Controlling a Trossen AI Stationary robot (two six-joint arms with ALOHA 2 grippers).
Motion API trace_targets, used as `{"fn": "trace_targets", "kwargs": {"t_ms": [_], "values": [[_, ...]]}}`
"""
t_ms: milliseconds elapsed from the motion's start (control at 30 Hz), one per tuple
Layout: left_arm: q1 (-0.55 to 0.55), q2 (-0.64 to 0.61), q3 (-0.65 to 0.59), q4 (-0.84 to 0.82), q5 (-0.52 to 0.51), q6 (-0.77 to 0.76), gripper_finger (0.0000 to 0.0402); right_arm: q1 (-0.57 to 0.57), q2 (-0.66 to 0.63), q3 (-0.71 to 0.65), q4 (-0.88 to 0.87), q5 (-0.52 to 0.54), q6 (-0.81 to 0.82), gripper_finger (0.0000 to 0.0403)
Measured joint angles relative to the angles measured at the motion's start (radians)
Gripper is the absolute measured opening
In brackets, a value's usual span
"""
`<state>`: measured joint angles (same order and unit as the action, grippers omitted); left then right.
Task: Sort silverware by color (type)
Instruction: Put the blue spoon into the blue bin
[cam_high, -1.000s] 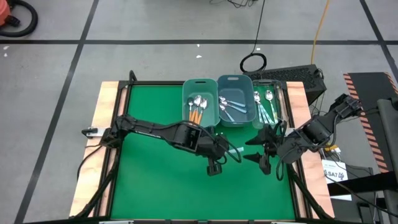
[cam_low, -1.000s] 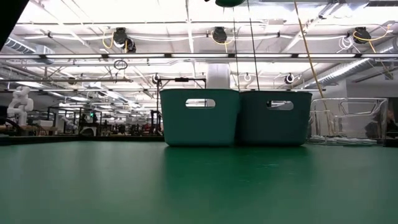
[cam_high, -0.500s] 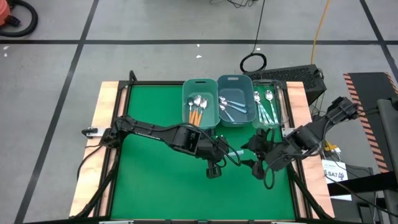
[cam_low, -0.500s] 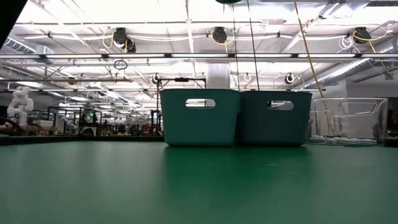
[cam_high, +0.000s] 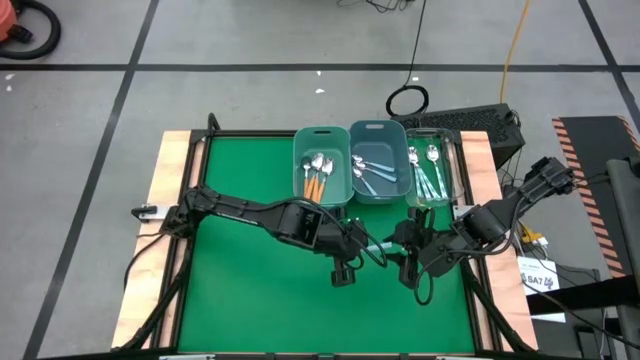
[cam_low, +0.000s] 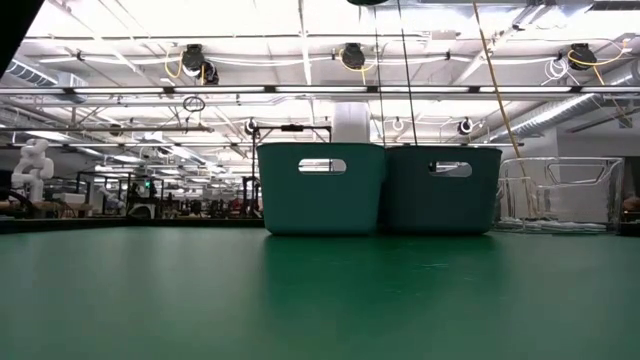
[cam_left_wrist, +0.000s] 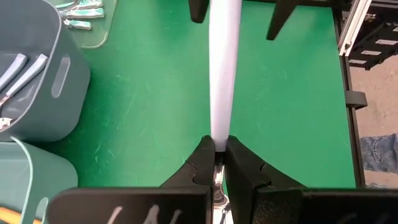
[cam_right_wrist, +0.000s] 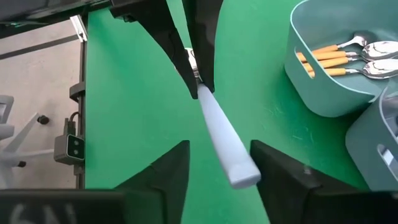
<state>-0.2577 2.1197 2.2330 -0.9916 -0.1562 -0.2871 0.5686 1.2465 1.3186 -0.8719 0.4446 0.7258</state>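
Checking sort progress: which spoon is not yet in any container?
The light-blue-handled metal spoon, held above the green table by the left gripper near its bowl, with the right gripper's fingers either side of the handle.

Only readable text: white tag (cam_high: 539, 281) on floor by table's right edge, high view, reads approx "8A7", not fully clear. Faint marks on gripper housings at bottom of both wrist views, can't be read. Nothing readable on bins, spoons or in low view.
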Motion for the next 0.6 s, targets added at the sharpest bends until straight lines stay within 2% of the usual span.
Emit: {"fn": "trace_targets", "kwargs": {"t_ms": [333, 433, 600], "values": [[0.0, 0.0, 0.0, 0.0, 0.015, 0.006, 0.0017, 0.0, 0.0, 0.0, 0.002, -0.005, -0.009, 0.0072], [0.0, 0.0, 0.0, -0.001, 0.016, 0.009, 0.0017, 0.0, 0.0, 0.0, 0.004, -0.009, -0.01, 0.006], [0.0, 0.0, 0.0, 0.0, 0.016, -0.004, 0.0019, 0.0, 0.0, 0.0, 0.003, -0.009, -0.008, 0.0064]]}}
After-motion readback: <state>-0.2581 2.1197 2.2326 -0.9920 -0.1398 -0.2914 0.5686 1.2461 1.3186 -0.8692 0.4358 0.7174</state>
